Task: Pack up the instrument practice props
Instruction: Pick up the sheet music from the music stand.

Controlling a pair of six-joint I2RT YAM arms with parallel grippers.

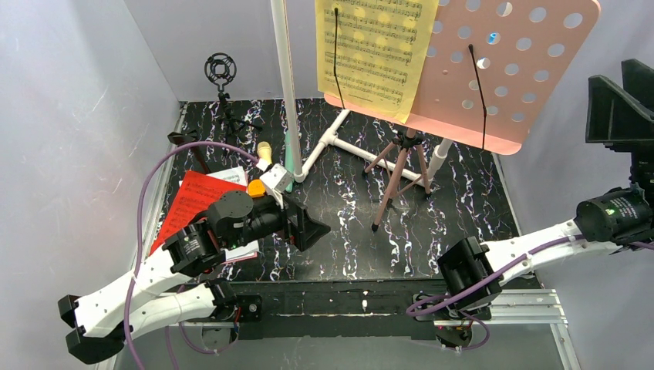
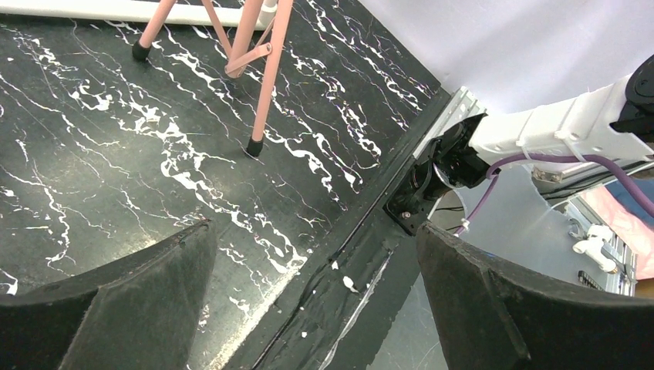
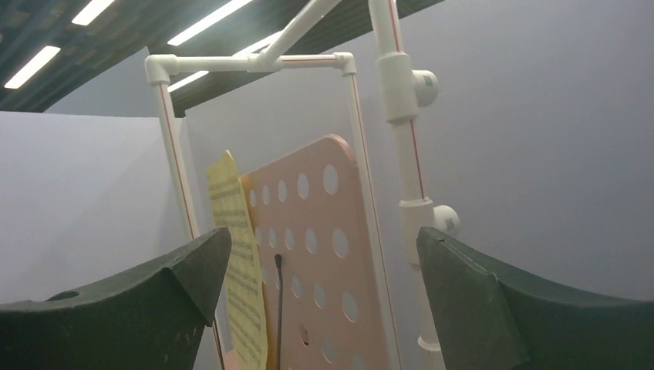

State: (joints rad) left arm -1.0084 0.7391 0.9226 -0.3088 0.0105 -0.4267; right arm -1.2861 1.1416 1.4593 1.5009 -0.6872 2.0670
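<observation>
The pink hole-punched music stand (image 1: 509,69) rises at the back right on pink tripod legs (image 1: 397,173). A black clip holds yellow sheet music (image 1: 374,50) on its left half. A red folder (image 1: 193,202) lies flat at the left, partly under my left arm. Beside the pipe base lie a yellow microphone (image 1: 264,149) and a mint-green microphone (image 1: 288,166). My left gripper (image 1: 312,229) hovers open over the mat, right of the folder, holding nothing. My right gripper (image 1: 626,92) is raised high at the right, open and empty, facing the stand (image 3: 316,254) and the sheet (image 3: 239,277).
A white plastic pipe frame (image 1: 287,85) stands behind and around the stand, with a foot on the black marbled mat (image 1: 347,247). A black shock mount on a small tripod (image 1: 221,71) sits at the back left. Grey walls enclose the left, back and right.
</observation>
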